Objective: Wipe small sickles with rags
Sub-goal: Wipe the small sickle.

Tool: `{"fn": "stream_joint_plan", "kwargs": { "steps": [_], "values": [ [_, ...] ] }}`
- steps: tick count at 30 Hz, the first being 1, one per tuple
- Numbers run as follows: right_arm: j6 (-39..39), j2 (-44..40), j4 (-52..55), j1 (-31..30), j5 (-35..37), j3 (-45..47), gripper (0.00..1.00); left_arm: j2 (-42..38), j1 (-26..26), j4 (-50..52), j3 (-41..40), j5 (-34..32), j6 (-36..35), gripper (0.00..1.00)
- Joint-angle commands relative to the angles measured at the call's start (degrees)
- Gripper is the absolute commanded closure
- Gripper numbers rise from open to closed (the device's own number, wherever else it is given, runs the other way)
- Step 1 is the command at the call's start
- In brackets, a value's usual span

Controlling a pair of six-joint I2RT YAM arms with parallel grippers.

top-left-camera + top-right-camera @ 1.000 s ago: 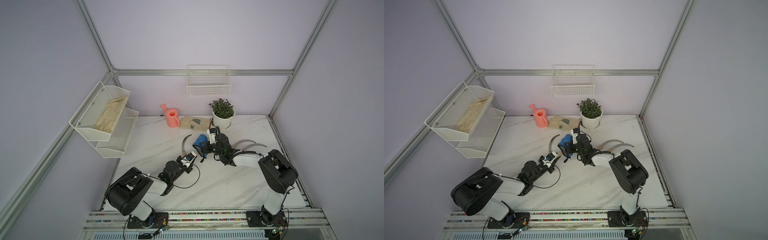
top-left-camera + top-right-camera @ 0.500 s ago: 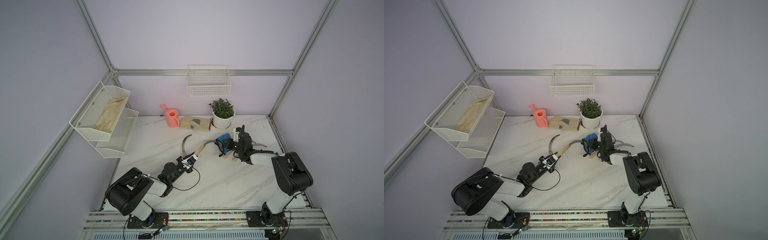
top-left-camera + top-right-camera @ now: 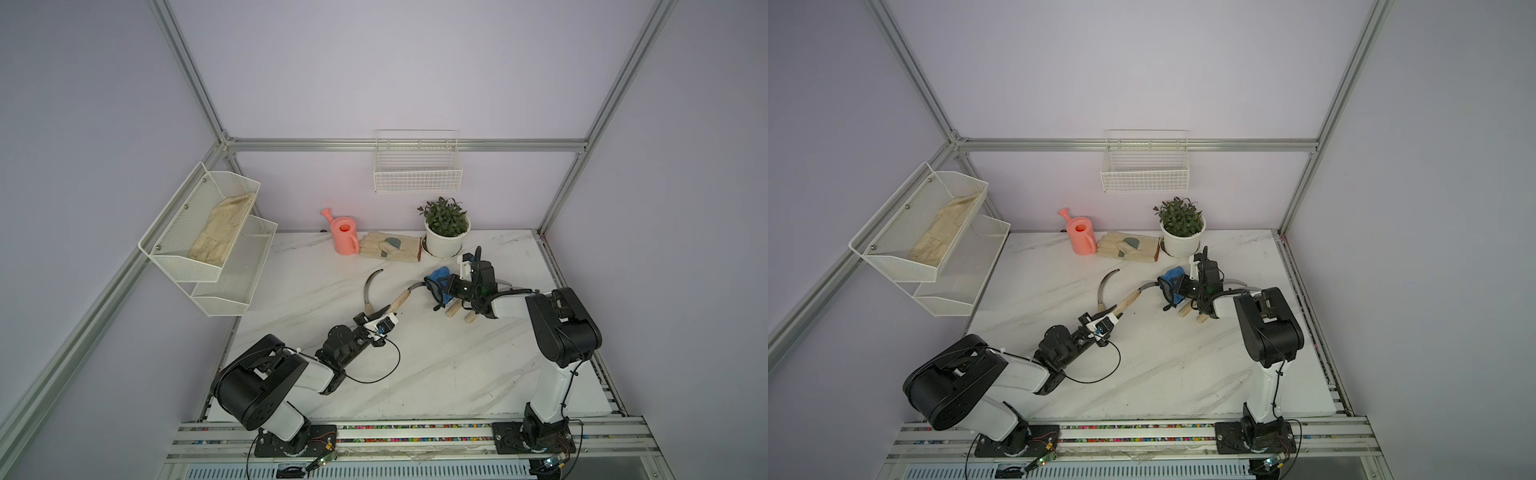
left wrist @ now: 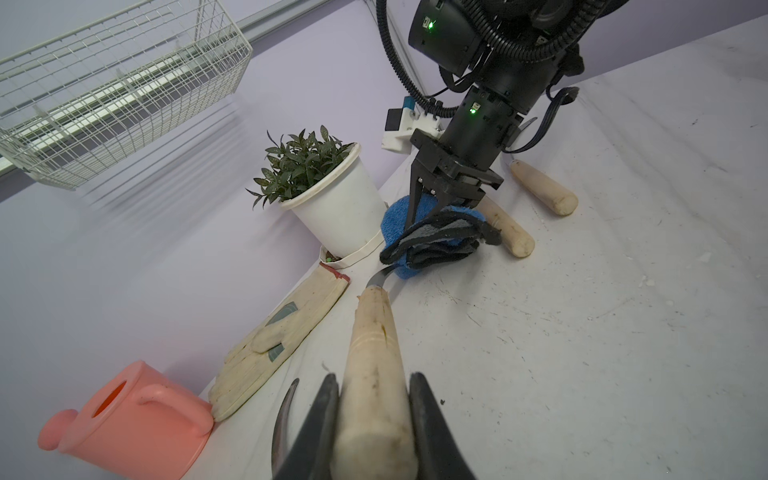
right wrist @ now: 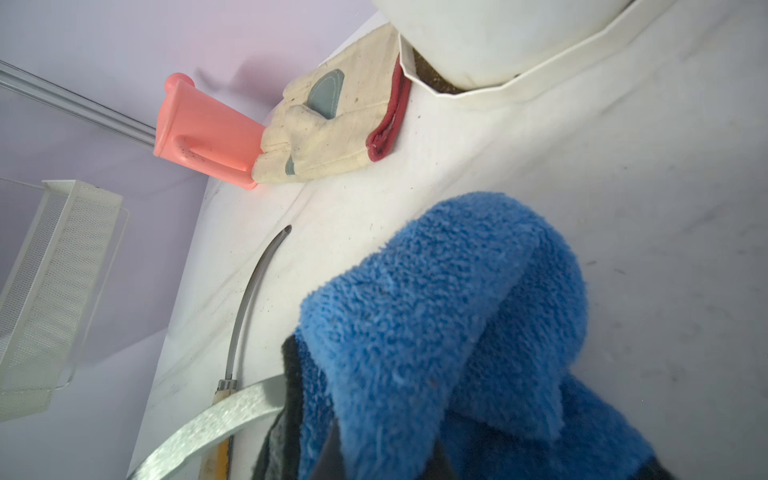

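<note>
Clock face laid on the table (image 3: 457, 374), twelve at the back wall. Left gripper (image 4: 376, 424) pressed tight on the pale wooden handle of one sickle (image 3: 401, 300), holding it near the centre with the blade aimed toward two o'clock. Right gripper (image 3: 441, 287) clamped on the blue rag (image 4: 432, 245), which sits bunched over that blade beyond a stretch of bare metal, a little off centre toward one o'clock. The rest of the blade is lost in the folds; I think the cloth laps both faces but cannot be sure. Second sickle (image 3: 369, 286) lies flat toward eleven, just beside the held one. Two more sickles (image 4: 544, 189) lie toward three o'clock, partly under the right arm, handles side by side. Glove (image 3: 390, 247), pink watering can (image 3: 345, 237) and potted plant (image 3: 444, 232) line the twelve o'clock edge, untouched. Progress, as a judgement: one sickle is mid-wipe, the rag well out along the blade toward the tip, having been near the root earlier. Three wait on the table, and nothing on their metal tells wiped from unwiped, so at least this one, perhaps all four, remain to finish
</note>
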State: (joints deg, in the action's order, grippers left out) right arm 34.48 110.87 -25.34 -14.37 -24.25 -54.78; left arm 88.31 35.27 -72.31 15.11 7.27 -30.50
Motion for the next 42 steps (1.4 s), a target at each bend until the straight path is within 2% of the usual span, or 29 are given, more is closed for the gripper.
{"fn": "stream_joint_plan", "kwargs": {
  "steps": [1,6,13,16,18,23,28,32,36,42],
  "values": [
    [0.41,2.05,-1.38,-2.47,-4.07,-2.66,1.00,0.71,0.33,-4.41,-0.88,2.39,-1.20,1.00],
    [-0.37,1.40,-0.43,-7.21,-6.15,-4.45,1.00,1.05,0.29,-4.55,-0.70,2.22,-1.49,1.00],
    [-1.77,-3.90,0.64,-14.67,-7.30,-4.10,1.00,1.51,0.27,-4.92,-0.63,1.35,-1.35,1.00],
    [-1.89,-5.39,0.22,-15.86,-7.46,-3.25,1.00,1.43,0.31,-5.03,-0.74,1.52,-1.28,1.00],
    [-2.44,-5.33,0.82,-15.91,-6.71,-3.12,1.00,1.29,0.28,-5.12,-0.88,1.60,-1.29,1.00],
    [-3.78,-1.43,4.40,-13.96,0.21,-4.86,1.00,1.12,0.32,-5.28,-1.09,1.86,-1.18,1.00],
    [-3.38,6.36,6.92,-6.72,2.20,-7.61,1.00,1.27,0.32,-5.60,-1.23,1.69,-1.16,1.00],
    [-3.10,10.10,7.41,-3.24,2.93,-8.15,1.00,1.03,0.33,-5.89,-1.32,1.68,-1.17,1.00],
    [-4.42,9.36,9.13,-2.97,5.88,-7.52,1.00,1.34,0.33,-6.17,-1.27,1.44,-1.15,1.00],
    [-4.19,6.17,9.29,-5.27,3.95,-7.49,1.00,2.16,0.33,-7.03,-1.17,1.11,-0.93,1.00]
  ]
}}
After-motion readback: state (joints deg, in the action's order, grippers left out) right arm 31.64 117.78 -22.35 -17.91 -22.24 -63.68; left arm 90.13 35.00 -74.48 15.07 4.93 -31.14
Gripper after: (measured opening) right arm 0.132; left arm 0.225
